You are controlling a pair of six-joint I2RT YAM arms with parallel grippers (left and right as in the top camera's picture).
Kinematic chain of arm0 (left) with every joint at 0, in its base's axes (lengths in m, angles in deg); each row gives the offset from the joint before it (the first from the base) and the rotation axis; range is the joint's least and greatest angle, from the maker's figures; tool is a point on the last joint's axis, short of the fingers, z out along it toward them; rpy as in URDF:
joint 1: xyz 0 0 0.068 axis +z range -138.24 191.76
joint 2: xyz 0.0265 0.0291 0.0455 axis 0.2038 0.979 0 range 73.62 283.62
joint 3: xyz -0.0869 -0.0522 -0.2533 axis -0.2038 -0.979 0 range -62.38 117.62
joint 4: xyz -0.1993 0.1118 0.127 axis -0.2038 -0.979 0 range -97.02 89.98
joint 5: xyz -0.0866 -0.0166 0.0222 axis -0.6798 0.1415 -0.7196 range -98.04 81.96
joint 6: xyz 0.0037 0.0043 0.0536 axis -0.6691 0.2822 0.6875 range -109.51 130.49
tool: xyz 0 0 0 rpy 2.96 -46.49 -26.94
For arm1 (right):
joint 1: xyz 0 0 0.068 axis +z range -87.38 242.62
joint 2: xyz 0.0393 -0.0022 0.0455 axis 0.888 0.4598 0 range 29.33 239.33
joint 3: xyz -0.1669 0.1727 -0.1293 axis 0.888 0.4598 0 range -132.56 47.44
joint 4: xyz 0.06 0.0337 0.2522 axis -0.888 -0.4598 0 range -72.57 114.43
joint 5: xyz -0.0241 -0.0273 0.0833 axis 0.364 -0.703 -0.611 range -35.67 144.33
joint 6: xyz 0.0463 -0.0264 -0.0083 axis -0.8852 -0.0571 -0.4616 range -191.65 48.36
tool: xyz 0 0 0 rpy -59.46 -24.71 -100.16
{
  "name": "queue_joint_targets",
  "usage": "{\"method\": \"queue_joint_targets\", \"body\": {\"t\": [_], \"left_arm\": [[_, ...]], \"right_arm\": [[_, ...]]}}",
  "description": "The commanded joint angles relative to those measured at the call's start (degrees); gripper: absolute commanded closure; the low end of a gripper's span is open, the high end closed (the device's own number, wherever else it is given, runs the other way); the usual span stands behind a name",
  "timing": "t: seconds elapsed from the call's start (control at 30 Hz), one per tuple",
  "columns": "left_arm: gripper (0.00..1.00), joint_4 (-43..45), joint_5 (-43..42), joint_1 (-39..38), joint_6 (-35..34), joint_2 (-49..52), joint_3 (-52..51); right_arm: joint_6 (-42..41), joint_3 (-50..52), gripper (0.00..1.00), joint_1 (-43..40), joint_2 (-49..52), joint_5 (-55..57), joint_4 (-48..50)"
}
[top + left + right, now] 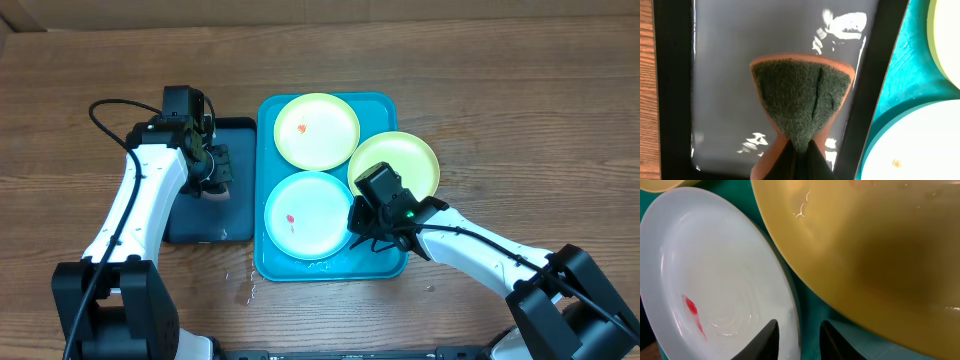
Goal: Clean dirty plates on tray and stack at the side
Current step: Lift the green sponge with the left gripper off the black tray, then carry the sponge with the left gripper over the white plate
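Our left gripper point(800, 155) pinching, our right gripper point(799, 341) parted
The left clamps an orange-backed green sponge point(800, 97) over the dark navy plastic tray point(238, 222), centre-left; the right straddles the rim of the round light blue plastic plate point(308, 215) on the teal rectangular plastic tray point(330, 268), centre.

The teal tray point(300, 268) carried three plates. The far yellow-green plate point(317, 131) and the light blue plate point(305, 214) each bore a red smear. The second yellow-green plate point(398, 163) overlapped the tray's right rim. The right gripper point(356, 218) stood at the blue plate's right edge. The left gripper point(212, 172) hung over the dark tray point(238, 150).
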Motion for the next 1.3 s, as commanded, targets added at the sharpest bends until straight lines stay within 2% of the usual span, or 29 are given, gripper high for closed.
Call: {"method": "queue_joint_targets", "body": {"t": [0.0, 0.53, 0.77, 1.0, 1.07, 1.17, 1.27], "left_arm": [[0.96, 0.07, -1.11, 0.09, -0.07, -1.07, 1.07], [0.96, 0.59, -1.36, 0.09, 1.92, -1.07, 1.07], [0.96, 1.22, -2.86, 0.07, 3.76, -1.07, 1.07], [0.96, 1.6, -4.31, 0.09, 4.85, -1.07, 1.07], [0.96, 1.6, -4.31, 0.09, 4.85, -1.07, 1.05], [0.96, 1.6, -4.31, 0.09, 4.85, -1.07, 1.07], [0.96, 1.6, -4.31, 0.09, 4.83, -1.07, 1.05]], "right_arm": [[-0.15, 0.35, 0.72, 0.33, 0.0, 0.44, 0.15], [-0.2, 0.35, 0.73, 0.35, 0.22, 0.57, 0.13], [-0.22, 0.35, 0.76, 0.35, 0.55, 0.52, 0.13], [-0.24, 0.35, 0.9, 0.35, 0.55, 0.52, 0.13], [-0.24, 0.35, 0.9, 0.35, 0.55, 0.52, 0.15], [-0.24, 0.35, 0.77, 0.35, 0.57, 0.55, 0.2], [-0.24, 0.35, 0.76, 0.35, 0.81, 0.57, 0.42]]}}
